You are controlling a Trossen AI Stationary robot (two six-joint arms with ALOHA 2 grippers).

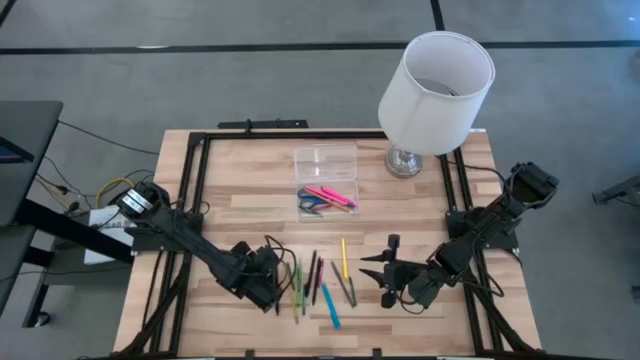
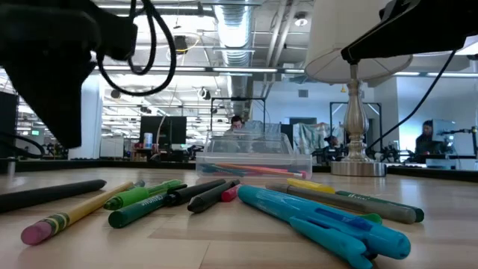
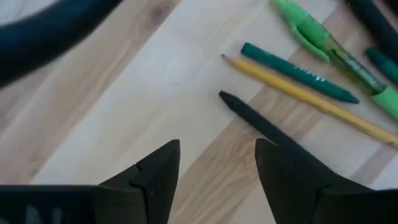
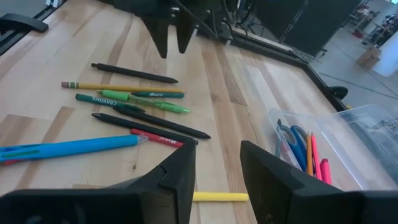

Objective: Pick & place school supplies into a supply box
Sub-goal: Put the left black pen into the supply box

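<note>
Several pens and pencils [image 1: 315,280] lie loose on the wooden table between my two grippers: a black pen [image 3: 261,124], a yellow pencil [image 3: 305,96], green markers [image 3: 298,71] and a blue pen [image 4: 68,148]. The clear supply box [image 1: 327,197] stands farther back and holds blue-handled scissors [image 4: 292,140] and pink markers [image 4: 314,155]; its clear lid [image 1: 325,160] lies open behind it. My left gripper [image 3: 217,168] is open and hovers over the black pen's tip end. My right gripper [image 4: 217,168] is open, well above the table, with a yellow pencil [image 4: 217,196] below its fingers.
A white-shaded lamp [image 1: 435,90] on a metal foot stands at the table's far right corner, next to the box. A black frame [image 1: 250,135] runs round the table top. Bare wood lies left of the box and near the left edge. People show far off in the room.
</note>
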